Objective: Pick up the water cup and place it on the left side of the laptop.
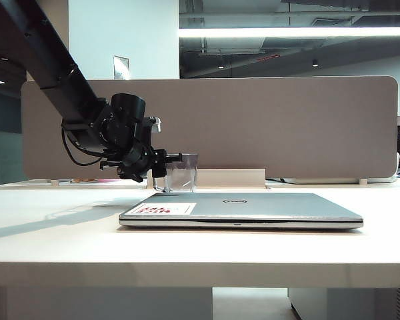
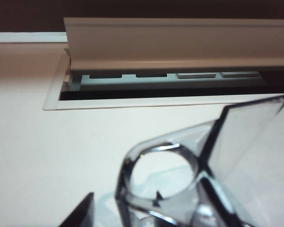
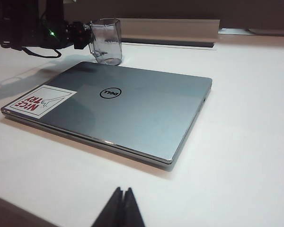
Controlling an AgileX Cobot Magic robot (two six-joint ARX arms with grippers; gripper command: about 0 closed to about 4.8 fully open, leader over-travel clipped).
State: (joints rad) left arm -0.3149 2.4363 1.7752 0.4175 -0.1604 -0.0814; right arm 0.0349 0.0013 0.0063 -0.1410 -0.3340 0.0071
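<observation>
Exterior view: the water cup (image 1: pixel 181 173) stands upright just beyond my left gripper (image 1: pixel 161 162), behind the closed laptop (image 1: pixel 253 208), on the pale table (image 1: pixel 53 227). Left wrist view: my fingers partly open, the cup's handle (image 2: pixel 156 182) between them, unclamped. Right wrist view: my right gripper (image 3: pixel 119 208), pinched shut, hangs near the laptop

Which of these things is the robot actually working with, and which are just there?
In the job:
- water cup, standing on the table behind the laptop
- laptop, lid closed
- left gripper, open beside the cup
- right gripper, shut, near the laptop's front

Just there:
- desk divider
- cable tray
- table
</observation>
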